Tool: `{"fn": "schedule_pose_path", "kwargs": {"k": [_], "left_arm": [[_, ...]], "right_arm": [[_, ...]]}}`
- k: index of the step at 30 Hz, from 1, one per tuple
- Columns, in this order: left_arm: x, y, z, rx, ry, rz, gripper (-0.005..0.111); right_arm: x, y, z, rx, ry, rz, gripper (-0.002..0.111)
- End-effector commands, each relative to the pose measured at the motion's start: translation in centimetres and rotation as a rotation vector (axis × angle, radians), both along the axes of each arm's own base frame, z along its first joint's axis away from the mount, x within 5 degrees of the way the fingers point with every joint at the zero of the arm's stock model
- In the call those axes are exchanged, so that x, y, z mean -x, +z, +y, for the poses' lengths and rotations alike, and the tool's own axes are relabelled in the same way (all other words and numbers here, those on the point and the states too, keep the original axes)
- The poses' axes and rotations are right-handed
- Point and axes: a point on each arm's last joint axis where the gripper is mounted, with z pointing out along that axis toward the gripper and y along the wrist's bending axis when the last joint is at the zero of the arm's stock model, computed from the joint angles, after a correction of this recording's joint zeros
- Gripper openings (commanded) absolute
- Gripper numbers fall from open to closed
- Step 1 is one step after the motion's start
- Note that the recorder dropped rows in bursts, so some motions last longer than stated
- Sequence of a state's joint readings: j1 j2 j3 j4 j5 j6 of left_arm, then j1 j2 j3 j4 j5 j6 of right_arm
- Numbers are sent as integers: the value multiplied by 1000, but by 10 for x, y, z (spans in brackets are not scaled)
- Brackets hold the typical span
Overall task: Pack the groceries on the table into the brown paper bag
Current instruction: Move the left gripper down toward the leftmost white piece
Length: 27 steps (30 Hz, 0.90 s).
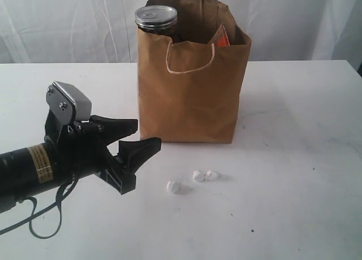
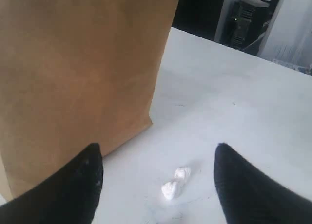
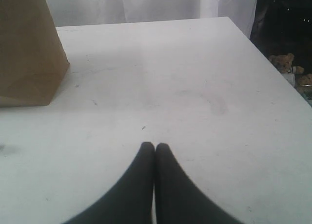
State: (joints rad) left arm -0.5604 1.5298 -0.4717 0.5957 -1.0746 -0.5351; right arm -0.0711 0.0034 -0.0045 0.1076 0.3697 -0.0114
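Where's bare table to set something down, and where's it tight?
Free: the table right of the brown paper bag out to the edge, and the front right past the small white lumps. Crowded: front left, where the left gripper, fingers apart, points at the lumps near the bag's base.

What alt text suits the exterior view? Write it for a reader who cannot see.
A brown paper bag stands on a white table with a silver-topped can poking out of its top. Three small white lumps lie on the table in front, and the left arm's open tool hovers near them, empty.
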Motion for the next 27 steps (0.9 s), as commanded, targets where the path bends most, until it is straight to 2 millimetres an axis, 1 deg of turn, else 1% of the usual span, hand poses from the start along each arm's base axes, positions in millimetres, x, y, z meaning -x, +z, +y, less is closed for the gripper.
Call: {"fn": "schedule_pose_path", "kwargs": {"k": [1,3,7,11,16,19,22,27], "left_arm": [[-3,-10,0,-51,7,-58,67],[-7,-13,-2,-88,-3,-91,67],[-19,-22,-10,-111,-16,-85,67],[-29,-40,-19,-148,-51,-63,67],[-21,-51,-27,-167,-198,-90,67],[-22,-68,-26,-266,-208,-34,62],[-22,-81,-25,-284,-203,9,56],[-19,-88,-28,-257,-247,6,42]], "right_arm": [[0,-1,-1,0,-10,-3,0],[0,-1,-1,0,-10,-3,0],[0,-1,-1,0,-10,-3,0],[0,-1,-1,0,-10,-3,0],[0,-1,-1,0,-10,-3,0],[0,-1,-1,0,-10,-3,0],[0,-1,-1,-28,-18,-4,0],[0,-1,-1,-32,-19,-4,0]]}}
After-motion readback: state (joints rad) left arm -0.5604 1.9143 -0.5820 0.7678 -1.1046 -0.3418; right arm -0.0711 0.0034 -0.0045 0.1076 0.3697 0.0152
